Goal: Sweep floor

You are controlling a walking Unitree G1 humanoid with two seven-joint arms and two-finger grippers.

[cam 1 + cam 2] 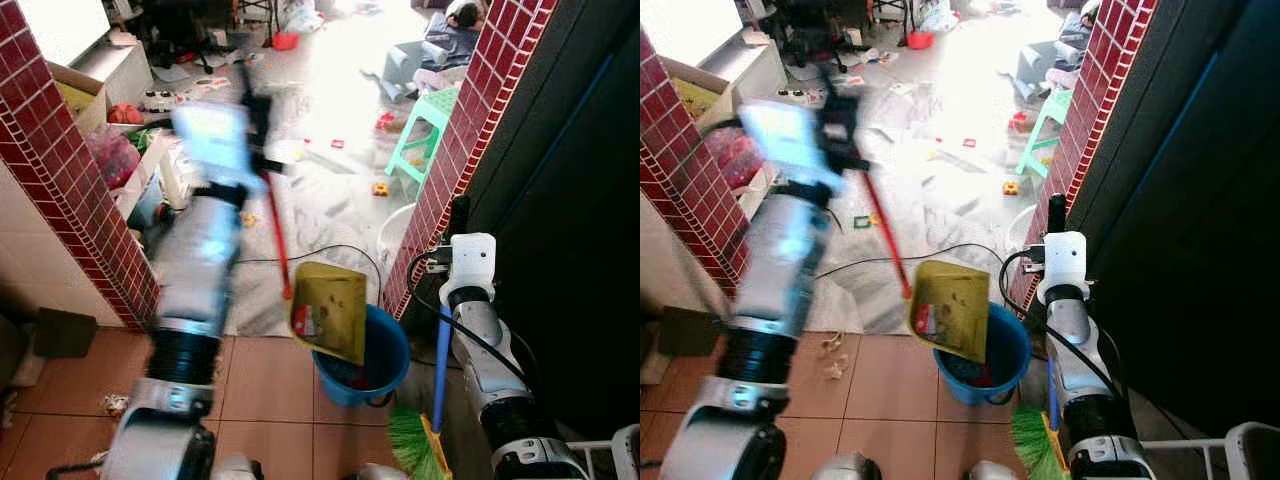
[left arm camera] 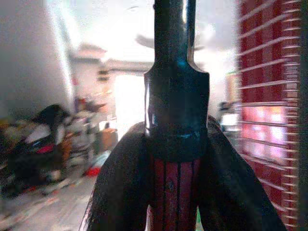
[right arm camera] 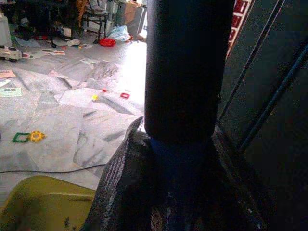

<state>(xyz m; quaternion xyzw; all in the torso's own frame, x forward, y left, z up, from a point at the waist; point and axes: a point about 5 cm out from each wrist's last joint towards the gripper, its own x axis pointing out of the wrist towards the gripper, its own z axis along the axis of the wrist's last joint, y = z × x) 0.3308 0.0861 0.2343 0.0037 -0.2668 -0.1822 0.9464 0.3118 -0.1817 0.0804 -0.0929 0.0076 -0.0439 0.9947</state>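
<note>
Jaws first: our left gripper is clamped on the red handle of the yellow plastic dustpan, tipped over the blue plastic bucket; right gripper grips the blue-handled green-bristled broom. We'd keep it tilted steady so dirt lands inside.

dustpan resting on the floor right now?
No: the yellow plastic dustpan hangs tilted on its red handle from the left end effector, above the round blue plastic bucket.

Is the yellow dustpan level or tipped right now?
Tipped. The dustpan hangs steeply by its red handle from the left claw, its lower edge over the blue bucket.
</note>
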